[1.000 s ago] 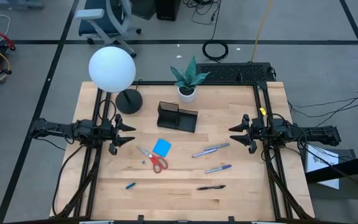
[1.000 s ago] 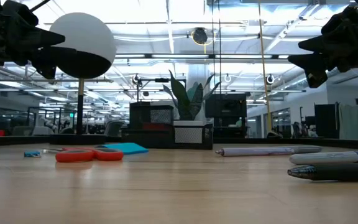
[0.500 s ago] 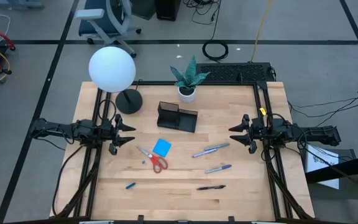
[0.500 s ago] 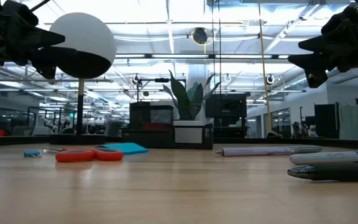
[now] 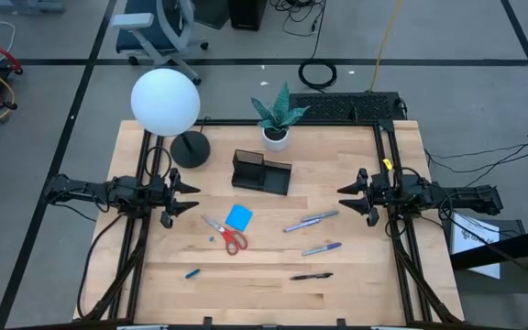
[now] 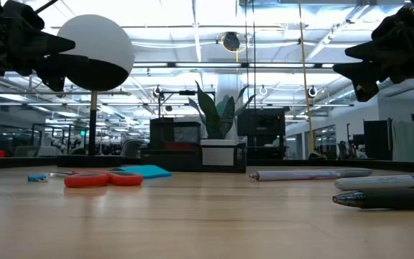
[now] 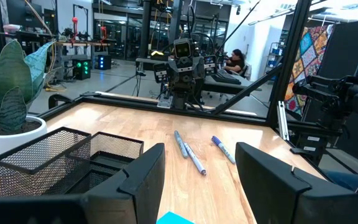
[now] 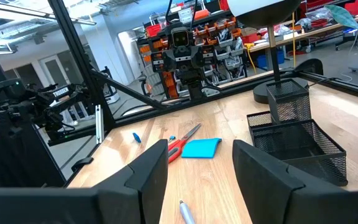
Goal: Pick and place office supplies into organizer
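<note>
Lying nearest the front edge of the table (image 5: 356,293), low in the high view, is the black pen (image 5: 311,276), with the tiny blue piece (image 5: 192,273) well to its left. A little farther in, right of centre, sit the three grey-and-blue pens: the lower one (image 5: 322,248) above the black pen, the upper two close together just beyond it. Left of centre, the red-handled scissors (image 5: 226,234) lie touching or just beside the bright blue note pad (image 5: 239,217).

At mid-height of the frame both arms hang above the table's side edges, well apart from every supply. The left gripper (image 5: 187,196) is at the left, fingers spread and empty, pointing toward the centre. The right gripper (image 5: 346,196) is at the right, fingers likewise parted and holding nothing.

Farther up, at the frame's centre, stands the black mesh organizer (image 5: 261,172), its taller compartment on the left end. Nothing can be seen inside it. Beyond it are the white plant pot (image 5: 276,137) and, up left, the round lamp base (image 5: 190,148) under its white globe (image 5: 165,101).
</note>
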Robot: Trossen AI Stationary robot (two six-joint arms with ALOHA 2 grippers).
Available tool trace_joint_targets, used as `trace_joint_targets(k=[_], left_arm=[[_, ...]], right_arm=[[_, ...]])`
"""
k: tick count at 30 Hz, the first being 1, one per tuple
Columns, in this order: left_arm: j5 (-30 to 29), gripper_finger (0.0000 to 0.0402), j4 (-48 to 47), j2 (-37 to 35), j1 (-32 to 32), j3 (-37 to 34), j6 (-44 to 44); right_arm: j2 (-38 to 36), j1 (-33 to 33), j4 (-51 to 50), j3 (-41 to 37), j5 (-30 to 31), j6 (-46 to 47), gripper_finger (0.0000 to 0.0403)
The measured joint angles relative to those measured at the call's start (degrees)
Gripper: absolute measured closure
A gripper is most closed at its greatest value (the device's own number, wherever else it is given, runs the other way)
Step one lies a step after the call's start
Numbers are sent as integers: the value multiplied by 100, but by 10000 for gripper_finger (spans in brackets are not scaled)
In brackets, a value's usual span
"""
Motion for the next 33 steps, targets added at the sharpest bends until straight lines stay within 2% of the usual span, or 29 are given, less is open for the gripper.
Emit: trace_joint_targets(k=[19, 33], left_arm=[[0, 199, 0, 0, 1, 0, 0], [0, 199, 0, 1, 1, 0, 0]], right_arm=[[-1, 2, 49, 1, 9, -1, 231], [-2, 0, 1162, 1, 8, -4, 232]])
